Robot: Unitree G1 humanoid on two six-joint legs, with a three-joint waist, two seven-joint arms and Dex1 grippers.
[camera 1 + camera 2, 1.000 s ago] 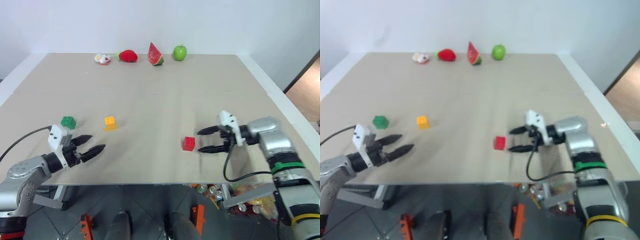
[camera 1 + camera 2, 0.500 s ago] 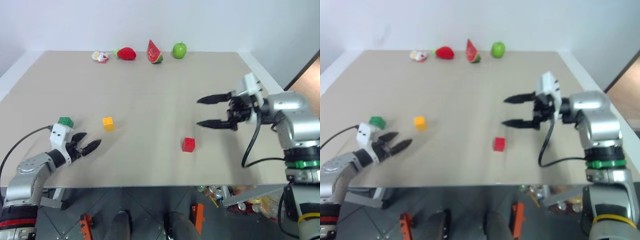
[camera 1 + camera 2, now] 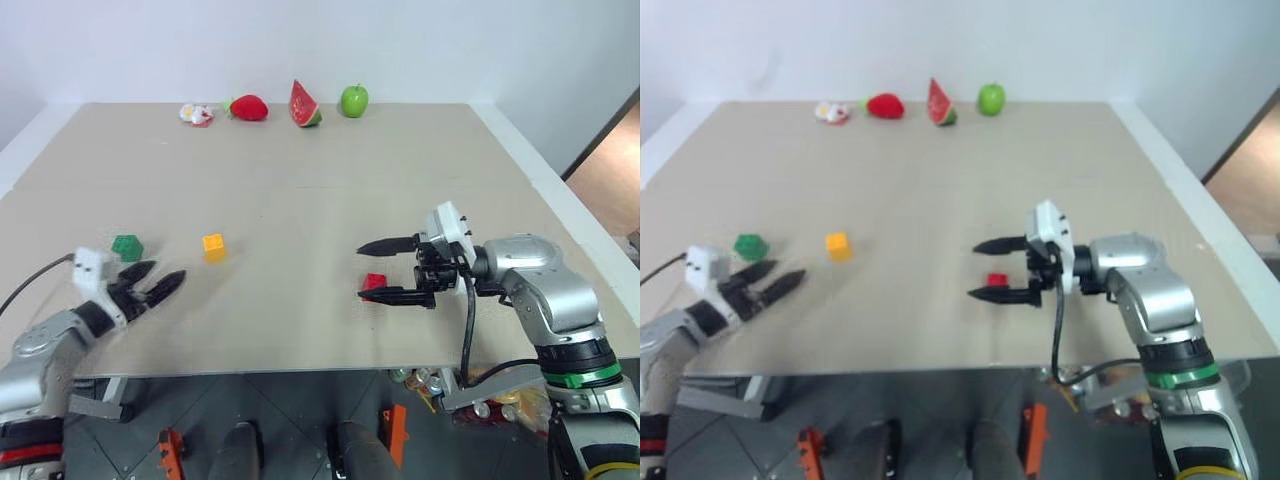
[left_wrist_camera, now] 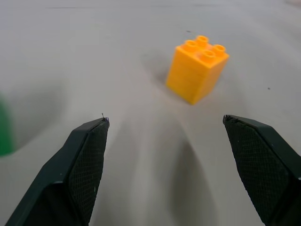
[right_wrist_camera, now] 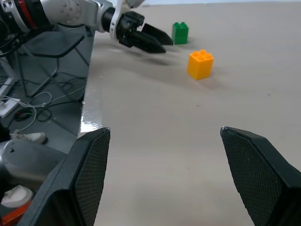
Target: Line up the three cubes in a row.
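Table (image 3: 300,200): a wide beige top; all three cubes sit on it, apart from one another and not in a row.
Green cube (image 3: 127,247): near the table's left edge, resting on the surface, studs up, just past the left gripper's fingertips.
Yellow cube (image 3: 213,243): to the right of the green cube and close to it, standing free on the table; in the left wrist view (image 4: 197,68) it sits ahead of the two fingers, slightly turned, with nothing touching it.
Red cube (image 3: 375,282): on the right half, near the front edge, well apart from the other two; it lies below the right gripper's two fingers, and neither finger touches it.
Left gripper (image 3: 160,283): low over the table's front left part, fingers spread wide and holding nothing, pointing forward and to the right, toward the yellow cube.
Right gripper (image 3: 372,270): reaches in from the right and points left, jaws wide apart, both fingers higher than the red cube; the cube is on the table, not lifted.
Right wrist view: looks across the table to the yellow cube (image 5: 200,64), the green cube (image 5: 180,33) and the left gripper beside them.
Toy fruit: a strawberry (image 3: 249,107), a watermelon slice (image 3: 303,104) and a green apple (image 3: 353,100) stand along the far edge, with a small pale toy (image 3: 194,114) to their left.
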